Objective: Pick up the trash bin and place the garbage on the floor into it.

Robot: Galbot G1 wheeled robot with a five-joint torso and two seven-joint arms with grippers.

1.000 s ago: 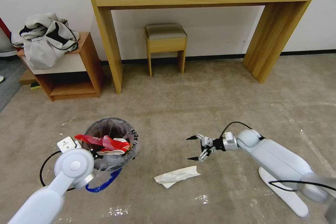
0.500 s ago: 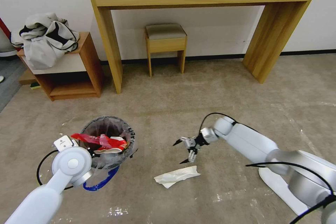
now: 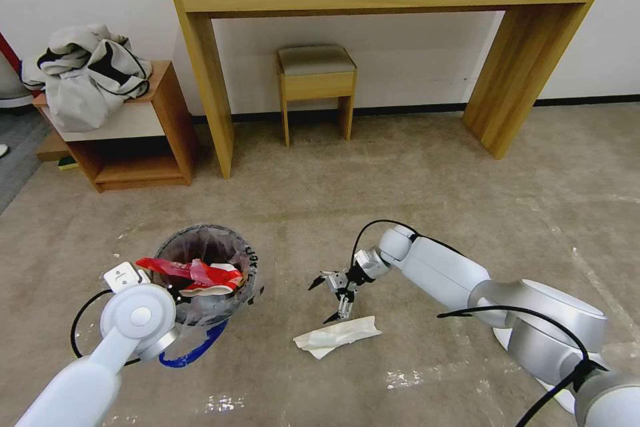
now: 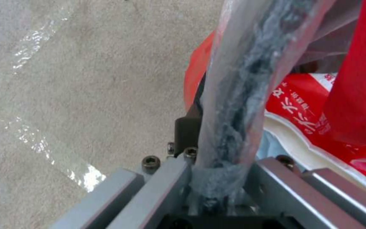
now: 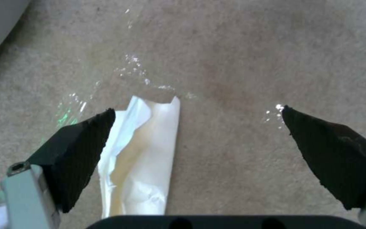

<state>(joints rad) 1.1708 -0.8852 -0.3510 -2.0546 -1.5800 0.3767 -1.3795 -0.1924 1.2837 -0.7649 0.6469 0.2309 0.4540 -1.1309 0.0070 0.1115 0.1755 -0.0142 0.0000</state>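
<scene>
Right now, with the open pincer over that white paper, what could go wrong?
The right pincer is off-centre: the white paper lies by one fingertip, so closing might miss it or only pinch an edge. The left pincer grips the trash bin through its thin plastic liner, which might slip or tear.

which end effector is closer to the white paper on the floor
Right. The right end effector hangs open just above the white paper; the left end effector is off at the trash bin, clamping its rim.
</scene>
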